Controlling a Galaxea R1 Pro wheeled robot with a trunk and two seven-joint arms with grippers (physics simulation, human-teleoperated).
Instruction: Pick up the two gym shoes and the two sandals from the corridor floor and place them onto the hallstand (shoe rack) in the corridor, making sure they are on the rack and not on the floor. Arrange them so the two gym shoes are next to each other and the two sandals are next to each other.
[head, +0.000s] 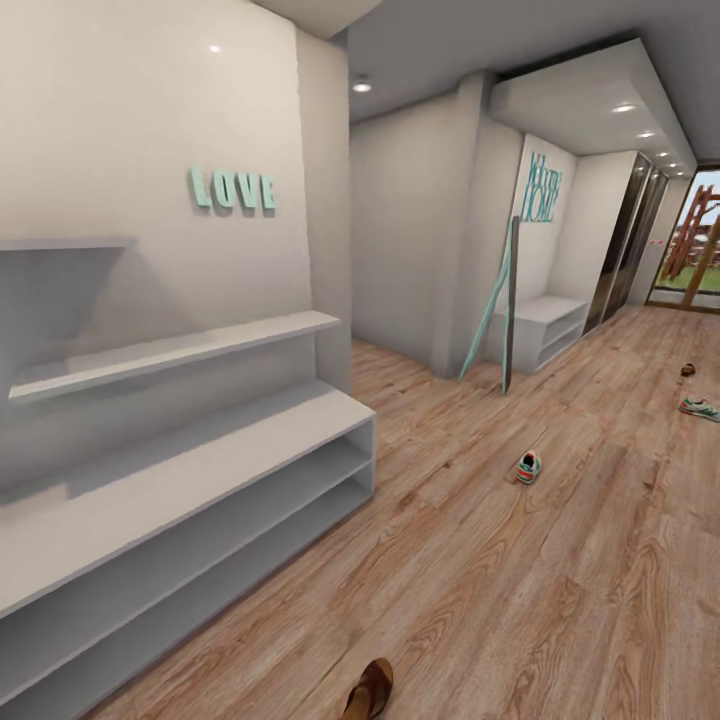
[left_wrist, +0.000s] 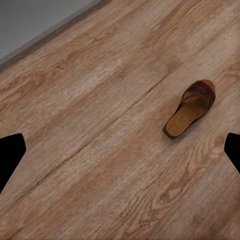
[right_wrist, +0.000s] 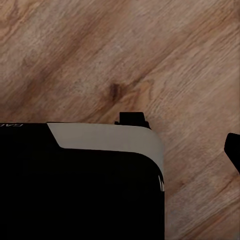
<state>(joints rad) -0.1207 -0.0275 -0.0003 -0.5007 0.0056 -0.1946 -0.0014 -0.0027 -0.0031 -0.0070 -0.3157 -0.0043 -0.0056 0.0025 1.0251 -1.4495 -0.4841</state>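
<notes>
Shoe rack (head: 190, 470): pale grey-white, sat along the left wall in the head view, two open shelf rows low down, two stepped shelves above, teal LOVE letters (head: 232, 189) on the wall over it. Every shelf looked bare, no shoes on it.

Floor (head: 520, 590): light brown wood planks with pretty strong grain, running the whole corridor.

Near sandal (head: 369, 690): dark brown, lying flat on the floor at the bottom edge of the head view, just out from the rack's front. The left wrist camera had it too (left_wrist: 190, 108), sole down, tan footbed up, nothing touching it.

Near sneaker (head: 528, 466): white with green and red-orange bits, out on open floor mid-corridor, well apart from the rack.

Far sneaker (head: 699, 407): over by the right edge, further down the hall.

Far sandal (head: 688, 370): small dark brown thing just beyond that sneaker, too tiny to say much.

Other stuff: a plain white low bench (head: 545, 325) further along the wall, with a teal and grey leaning frame (head: 500, 310) in front of it; glass door (head: 690, 240) at the far end.

Left gripper (left_wrist: 120, 152): two dark fingertips at opposite sides of the wrist view, jaws spread wide, nothing between them but floor.

Right gripper: only one dark fingertip (right_wrist: 233, 149) showed beside a black and grey robot part (right_wrist: 80, 180), so couldn't tell how the jaws stood.
</notes>
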